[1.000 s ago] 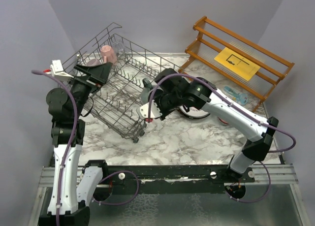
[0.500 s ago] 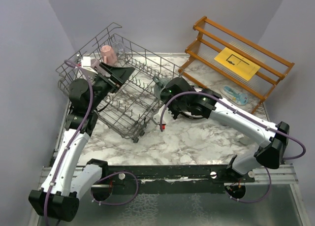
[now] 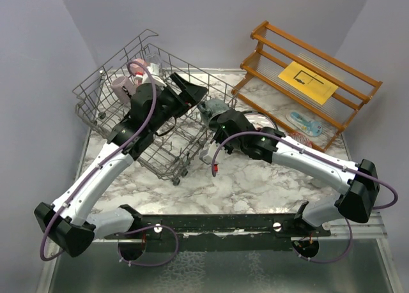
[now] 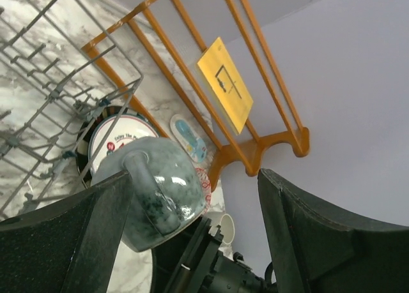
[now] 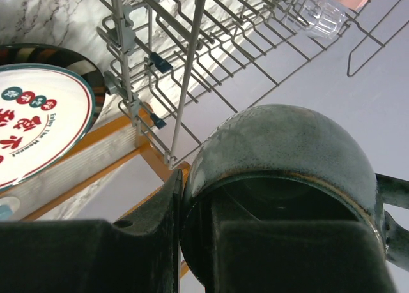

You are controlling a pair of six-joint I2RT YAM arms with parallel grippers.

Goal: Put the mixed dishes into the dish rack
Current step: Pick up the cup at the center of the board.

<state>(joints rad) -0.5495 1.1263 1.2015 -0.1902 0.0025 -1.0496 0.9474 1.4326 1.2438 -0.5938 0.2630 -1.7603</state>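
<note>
A grey-teal mug (image 3: pixel 214 108) hangs in the air by the right corner of the dish rack (image 3: pixel 163 154), with my right gripper (image 3: pixel 216 119) shut on its rim. In the right wrist view one finger (image 5: pixel 167 210) lies outside the mug (image 5: pixel 287 146) and the other is inside it. My left gripper (image 3: pixel 193 90) reaches over the rack toward the mug and is open. In the left wrist view the mug (image 4: pixel 156 184) sits between the spread fingers of that gripper (image 4: pixel 195 178), close to the left one. A mauve mug (image 3: pixel 121 85) and a clear glass (image 3: pixel 151 55) stand in the rack.
A black-rimmed plate with red characters (image 4: pixel 118 136) lies on the marble behind my right arm. A blue patterned dish (image 3: pixel 303 122), a red patterned bowl (image 4: pixel 206 181) and a cream mug (image 4: pixel 225 226) are near it. The wooden shelf (image 3: pixel 313 69) holds a yellow sheet (image 3: pixel 309 81).
My left arm has swung from the rack's left side across the rack to the mug, its jaws narrowing a little. The right arm has shifted the mug rightward and down by the rack corner.
</note>
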